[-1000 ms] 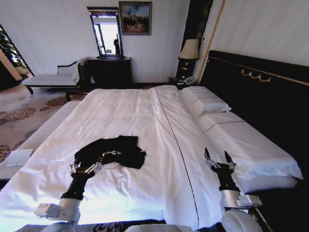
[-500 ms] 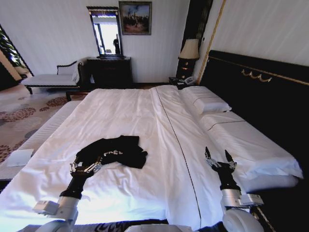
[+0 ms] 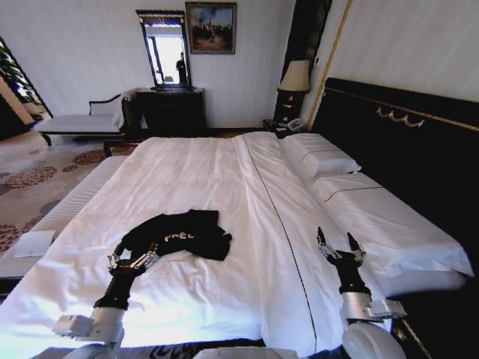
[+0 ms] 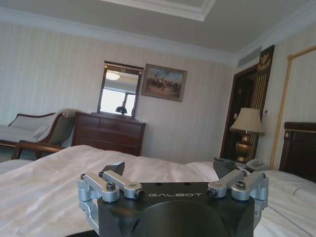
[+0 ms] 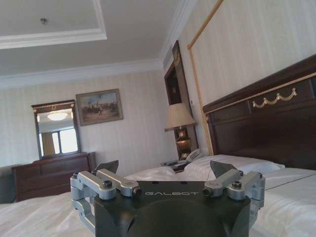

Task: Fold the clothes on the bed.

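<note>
A crumpled black T-shirt [image 3: 182, 234] lies on the bed [image 3: 224, 172]; left gripper [image 3: 129, 261] at its near edge, right gripper [image 3: 339, 247] well apart, both with jaws apart.

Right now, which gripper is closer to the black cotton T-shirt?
The left gripper, right beside the black cotton T-shirt; the right gripper hovers far across the white bed.

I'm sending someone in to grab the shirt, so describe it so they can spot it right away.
Start at the big white bed with the tall black headboard. On the foot half, on the side away from the pillows, lies a crumpled black T-shirt, just beyond the open left gripper. It is the only dark thing on the white sheets, with white lettering on it.
</note>
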Controlling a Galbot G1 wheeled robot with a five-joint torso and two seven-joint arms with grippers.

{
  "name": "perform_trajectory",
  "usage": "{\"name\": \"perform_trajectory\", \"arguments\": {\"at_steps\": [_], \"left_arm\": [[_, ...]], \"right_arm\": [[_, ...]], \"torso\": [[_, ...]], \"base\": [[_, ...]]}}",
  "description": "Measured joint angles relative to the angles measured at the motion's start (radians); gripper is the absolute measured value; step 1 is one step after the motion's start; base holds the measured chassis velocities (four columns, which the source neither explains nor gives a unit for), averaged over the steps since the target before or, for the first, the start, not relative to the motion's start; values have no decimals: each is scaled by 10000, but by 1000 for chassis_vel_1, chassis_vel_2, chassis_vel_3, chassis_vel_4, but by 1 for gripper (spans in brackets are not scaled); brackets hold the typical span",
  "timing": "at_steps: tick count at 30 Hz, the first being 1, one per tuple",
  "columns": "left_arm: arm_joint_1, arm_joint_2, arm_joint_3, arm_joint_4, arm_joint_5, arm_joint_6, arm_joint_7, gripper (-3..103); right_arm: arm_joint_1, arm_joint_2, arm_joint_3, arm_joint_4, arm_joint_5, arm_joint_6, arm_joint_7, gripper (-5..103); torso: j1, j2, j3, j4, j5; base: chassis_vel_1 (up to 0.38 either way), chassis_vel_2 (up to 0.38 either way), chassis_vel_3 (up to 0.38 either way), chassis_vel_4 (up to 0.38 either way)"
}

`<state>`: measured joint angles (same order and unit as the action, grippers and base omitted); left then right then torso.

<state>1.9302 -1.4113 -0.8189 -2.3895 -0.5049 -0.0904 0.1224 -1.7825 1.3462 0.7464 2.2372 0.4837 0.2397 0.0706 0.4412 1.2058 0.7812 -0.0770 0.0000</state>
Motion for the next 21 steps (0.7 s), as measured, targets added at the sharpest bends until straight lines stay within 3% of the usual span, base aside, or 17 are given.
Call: {"name": "perform_trajectory", "arguments": {"at_steps": [21], "left_arm": [[-175, 70, -77, 482, -115, -136, 17, 100]], "right_arm": [[-105, 163, 50, 92, -108, -13, 6, 100]], "torso": [[0, 0, 0, -1, 0]], "base": [[21, 18, -23, -18]]}}
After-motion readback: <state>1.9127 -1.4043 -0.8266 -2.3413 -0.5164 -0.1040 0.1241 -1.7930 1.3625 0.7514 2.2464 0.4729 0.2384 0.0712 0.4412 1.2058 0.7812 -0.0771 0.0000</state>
